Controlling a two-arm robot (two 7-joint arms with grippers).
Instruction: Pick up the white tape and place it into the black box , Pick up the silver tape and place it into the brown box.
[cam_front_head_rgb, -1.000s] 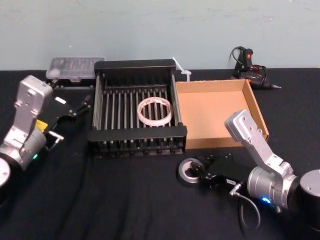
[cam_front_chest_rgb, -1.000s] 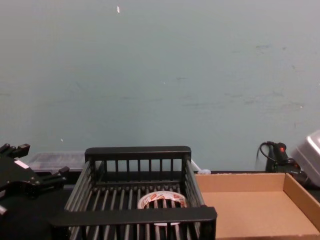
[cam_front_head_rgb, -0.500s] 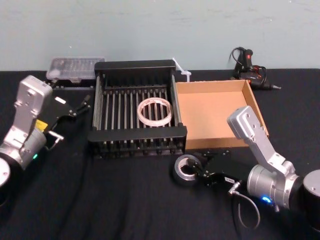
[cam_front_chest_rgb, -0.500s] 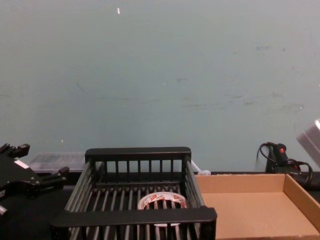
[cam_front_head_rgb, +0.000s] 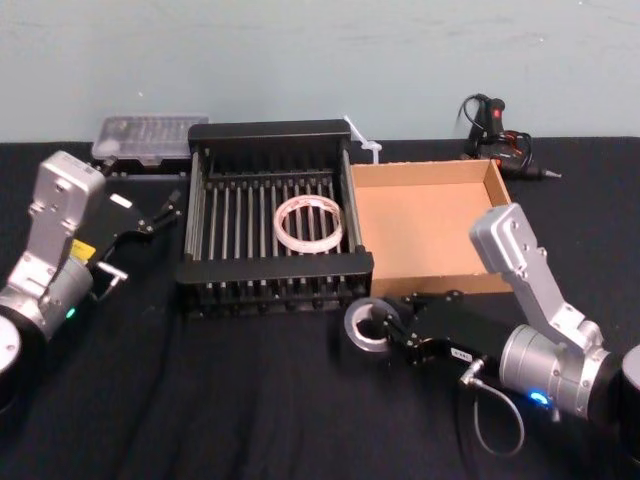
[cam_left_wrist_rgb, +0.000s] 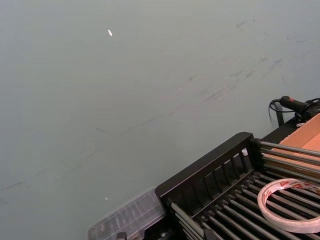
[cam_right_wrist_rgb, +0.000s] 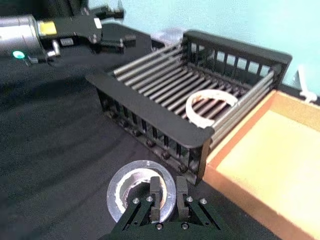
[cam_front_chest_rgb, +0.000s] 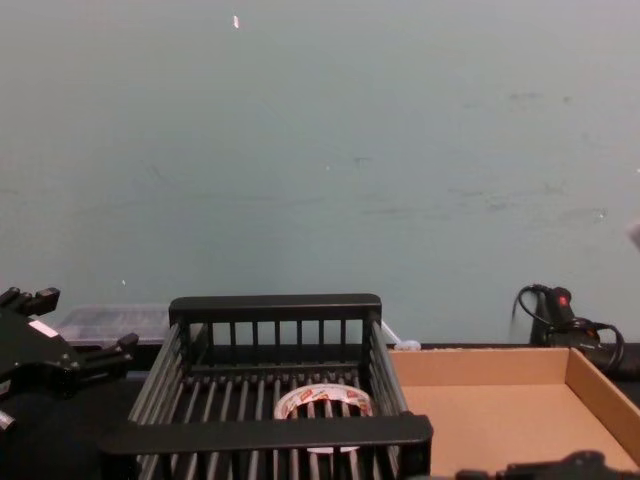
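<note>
The black counter (cam_front_head_rgb: 250, 400) takes up most of the head view, with a pale teal wall behind it. On it, the black box (cam_front_head_rgb: 275, 132) sits in the middle and the brown box (cam_front_head_rgb: 425, 230) is pushed right up against its right side, so they touch. The white tape (cam_front_head_rgb: 309, 222) lies flat on the slatted floor of the black box, over toward the side nearest the brown box, and it also peeks through the front bars in the chest view (cam_front_chest_rgb: 322, 401). Off to the left of the black box the left pincer (cam_front_head_rgb: 165, 212) hangs just above the counter, fingers spread apart and holding nothing. The silver tape (cam_front_head_rgb: 366, 325) is up off the counter, tilted, just in front of the corner where the two boxes meet. The right pincer (cam_front_head_rgb: 392, 335) is clamped on it, and the right wrist view (cam_right_wrist_rgb: 167, 192) shows one finger inside the hollow core and one outside, squeezing the wall of the roll (cam_right_wrist_rgb: 131, 185). A clear plastic case (cam_front_head_rgb: 150, 135) sits at the back left, and a black glue gun with a cord (cam_front_head_rgb: 495, 135) at the back right.
</note>
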